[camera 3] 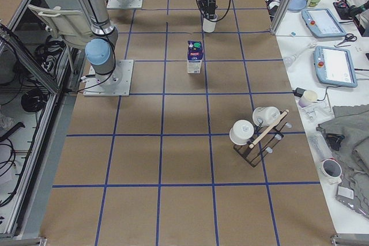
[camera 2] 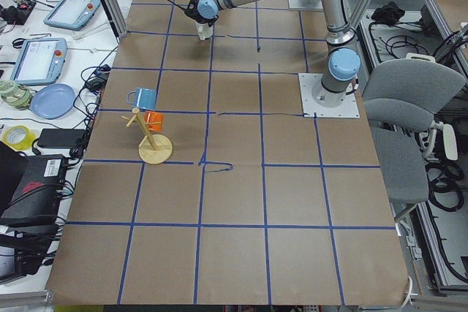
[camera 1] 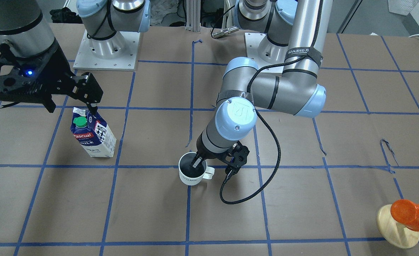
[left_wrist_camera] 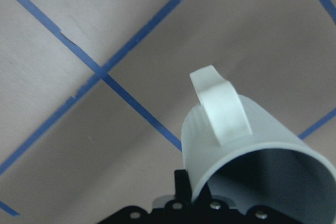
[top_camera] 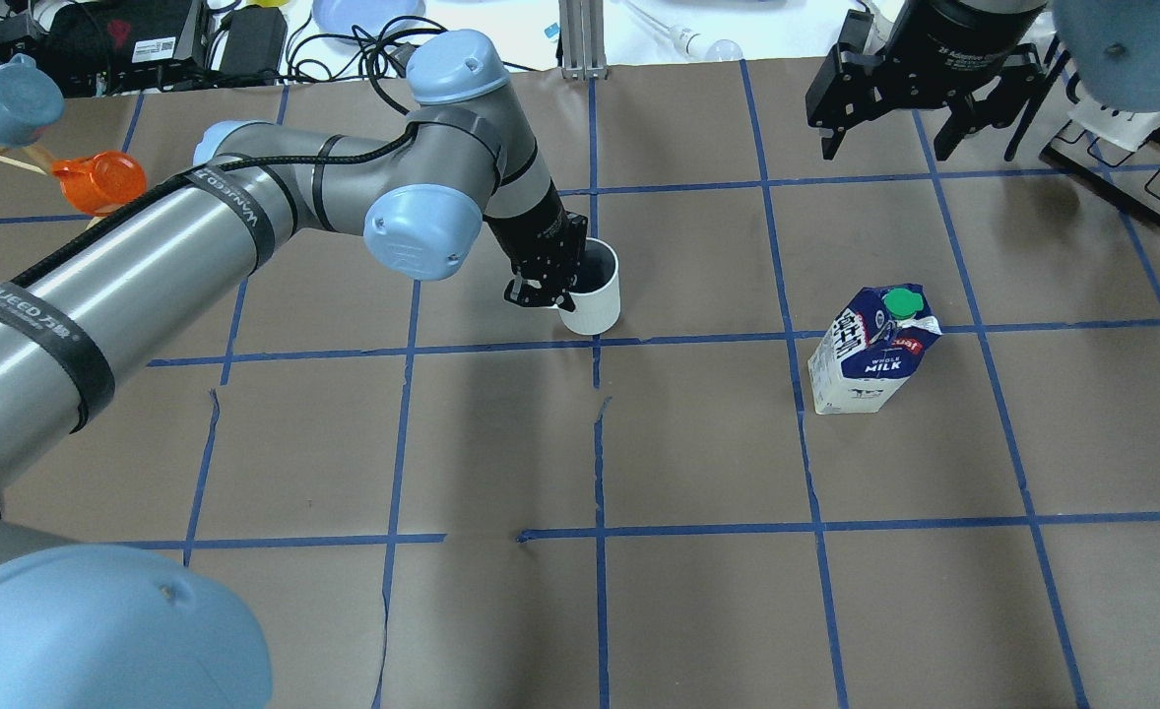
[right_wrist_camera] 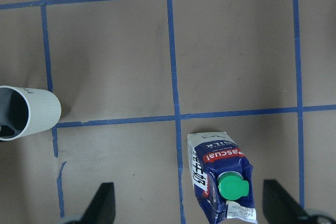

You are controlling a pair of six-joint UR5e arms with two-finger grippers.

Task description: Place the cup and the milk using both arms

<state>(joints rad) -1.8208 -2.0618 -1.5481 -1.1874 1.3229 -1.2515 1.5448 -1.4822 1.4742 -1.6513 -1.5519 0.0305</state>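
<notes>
left fingers (camera 1: 195, 162) pinching the cup (camera 1: 190, 176) by its rim, one inside; right fingers (right_wrist_camera: 103, 203) spread wide over the milk (right_wrist_camera: 220, 166), not grabbed yet; nothing placed

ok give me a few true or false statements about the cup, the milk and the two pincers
The milk stands upright with its green cap on. True.
The right pincer is clamped on the milk. False: it hangs open above the carton, clear of it.
One finger of the left pincer is inside the cup. True.
The cup lies on its side. False: it is upright, mouth up.
Cup and milk touch. False: they stand well apart.
</notes>
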